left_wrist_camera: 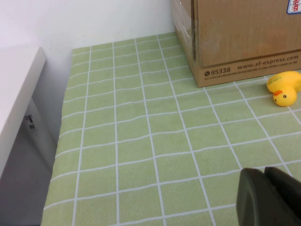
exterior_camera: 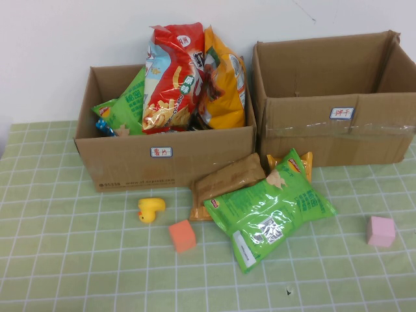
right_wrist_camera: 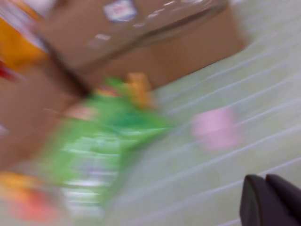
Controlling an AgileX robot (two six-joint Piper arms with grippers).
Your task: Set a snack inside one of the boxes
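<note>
Grippers do not appear in the high view; each shows only as dark finger tips at the corner of its own wrist view. The left gripper [left_wrist_camera: 269,197] hangs over bare green-checked cloth [exterior_camera: 78,260] toward the counter's left edge, and its fingers look pressed together with nothing between them. The right gripper [right_wrist_camera: 270,200] hangs above the right half of the counter, looking toward the snacks; it is closed, and nothing is seen held. Nearest the front edge lie an orange block [exterior_camera: 182,235], a yellow duck [exterior_camera: 151,209] and, toward the right edge, a pink block [exterior_camera: 380,231]. Mid-counter lies the green snack bag [exterior_camera: 268,209], flat on the cloth, overlapping a brown packet [exterior_camera: 227,179] and an orange packet [exterior_camera: 307,162] behind it. Toward the back edge stand two cardboard boxes: the left box [exterior_camera: 169,159] already holds several snack bags, while the right box [exterior_camera: 338,130] shows no contents. Task status, as judged: no snack on the cloth is grasped yet; approach, pickup, transfer and release all remain.
</note>
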